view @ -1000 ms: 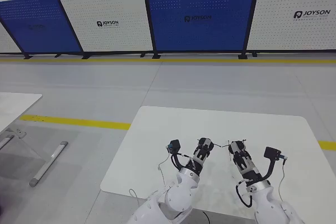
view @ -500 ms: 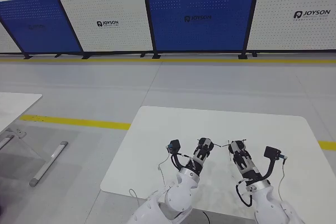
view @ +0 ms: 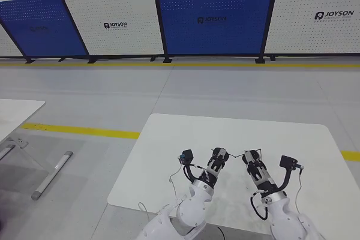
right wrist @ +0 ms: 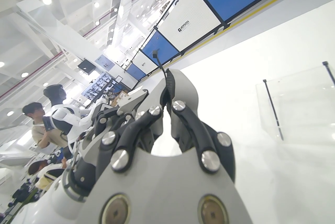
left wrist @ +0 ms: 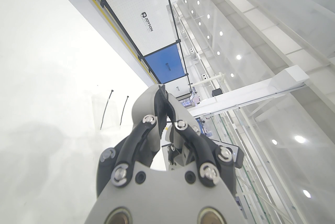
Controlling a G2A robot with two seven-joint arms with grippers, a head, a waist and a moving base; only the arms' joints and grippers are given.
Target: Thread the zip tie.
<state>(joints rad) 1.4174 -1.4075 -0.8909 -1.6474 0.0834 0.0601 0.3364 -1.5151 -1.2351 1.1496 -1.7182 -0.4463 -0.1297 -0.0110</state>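
Zip tie (right wrist: 159,63) juts head-first past right pincer (right wrist: 168,78) gripping it; left pincer (left wrist: 162,91) closed.

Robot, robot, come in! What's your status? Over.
Left gripper shut. Right gripper shut on zip tie, head poking out. Spare ties lie on table, apart from both grippers.

A small emblem followed by a short word in capitals is printed in dark letters on the left white panel (view: 115,37), the middle blue panel (view: 215,36) and the right white panel (view: 324,33) of the row behind the table. The same mark is seen on such panels in both wrist views, and on the farther ones it is too small to be made out.
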